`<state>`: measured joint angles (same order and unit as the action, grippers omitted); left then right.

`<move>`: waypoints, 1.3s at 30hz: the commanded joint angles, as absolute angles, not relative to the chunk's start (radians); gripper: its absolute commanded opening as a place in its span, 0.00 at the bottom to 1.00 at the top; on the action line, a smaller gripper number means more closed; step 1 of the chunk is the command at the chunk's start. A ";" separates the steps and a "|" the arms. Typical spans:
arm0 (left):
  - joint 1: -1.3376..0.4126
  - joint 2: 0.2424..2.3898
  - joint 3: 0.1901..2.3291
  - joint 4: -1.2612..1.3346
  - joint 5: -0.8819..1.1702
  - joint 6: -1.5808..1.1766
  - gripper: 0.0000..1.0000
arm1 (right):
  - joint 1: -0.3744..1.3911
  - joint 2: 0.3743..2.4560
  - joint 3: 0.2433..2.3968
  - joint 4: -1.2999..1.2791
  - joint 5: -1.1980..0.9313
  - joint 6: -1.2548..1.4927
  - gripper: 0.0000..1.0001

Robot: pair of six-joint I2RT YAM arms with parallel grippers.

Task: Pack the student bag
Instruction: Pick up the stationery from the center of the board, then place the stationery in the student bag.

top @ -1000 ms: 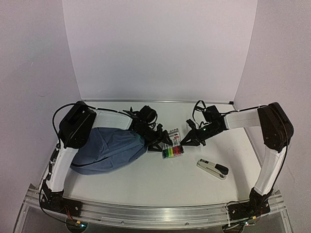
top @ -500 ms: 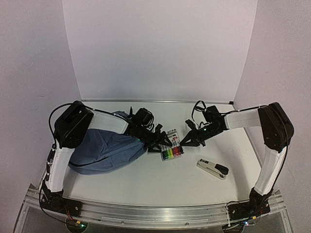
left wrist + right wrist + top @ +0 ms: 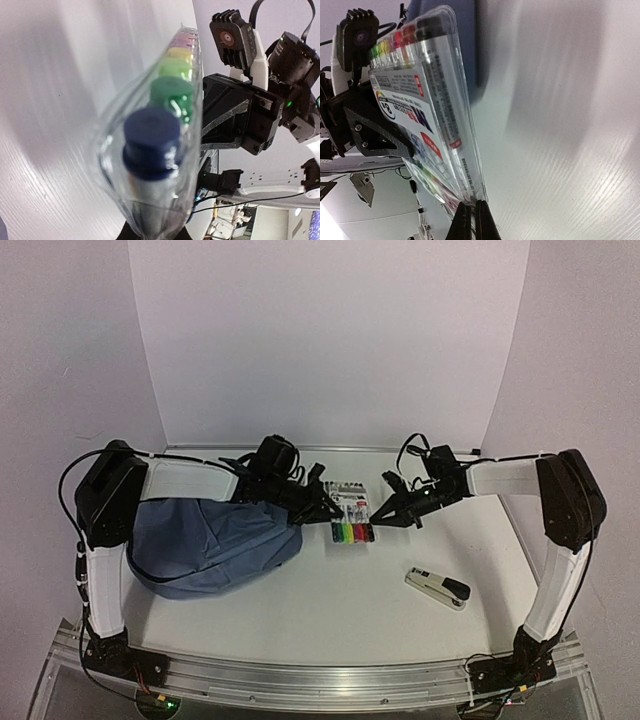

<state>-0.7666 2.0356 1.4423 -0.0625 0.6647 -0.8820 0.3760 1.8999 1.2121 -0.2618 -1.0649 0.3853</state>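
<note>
The student bag (image 3: 210,545) lies slumped at the left of the table, slate-blue, and shows as a blue patch (image 3: 465,40) in the right wrist view. A clear pack of coloured markers (image 3: 352,515) hangs between both arms, off the table. My left gripper (image 3: 322,510) pinches its left end; the plastic fills the left wrist view (image 3: 165,125) and runs down between the dark fingertips (image 3: 155,236). At the pack's right edge (image 3: 420,100), my right gripper (image 3: 378,512) has its thin fingers (image 3: 472,220) pressed together on the plastic seam.
A grey and black stapler (image 3: 438,587) lies on the white table to the right front. White walls stand at the back and sides. Black bag straps (image 3: 285,480) lie under the left wrist.
The left gripper reached the marker pack and shut on its left end. Both grippers have since lifted the pack off the table, nearly straight up.
</note>
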 commanded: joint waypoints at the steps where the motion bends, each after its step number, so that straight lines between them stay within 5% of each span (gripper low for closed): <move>1: -0.773 1.952 1.464 -0.059 0.664 -0.850 0.00 | 0.390 1.883 1.324 -0.204 -1.161 0.383 0.11; 5: -0.758 1.916 1.499 -0.140 0.632 -0.828 0.00 | 0.382 1.896 1.401 -0.217 -1.096 0.366 0.61; 7: -0.745 1.879 1.510 -0.197 0.592 -0.821 0.00 | 0.378 1.913 1.449 -0.229 -1.040 0.352 0.79; 11: -0.699 1.776 1.481 -0.343 0.462 -0.830 0.00 | 0.386 1.980 1.571 -0.256 -0.932 0.335 0.88; 24: -0.553 1.398 1.316 -0.664 0.072 -0.934 0.00 | 0.573 2.346 2.059 -0.368 -0.754 0.333 0.84; 33: -0.532 1.276 1.220 -0.714 0.014 -1.014 0.00 | 0.697 2.515 2.259 -0.400 -0.702 0.301 0.78; 36: -0.531 1.269 1.217 -0.732 0.010 -1.014 0.00 | 0.713 2.531 2.266 -0.400 -0.670 0.295 0.67; 39: -0.530 1.278 1.223 -0.743 0.010 -1.004 0.00 | 0.715 2.526 2.236 -0.402 -0.637 0.288 0.44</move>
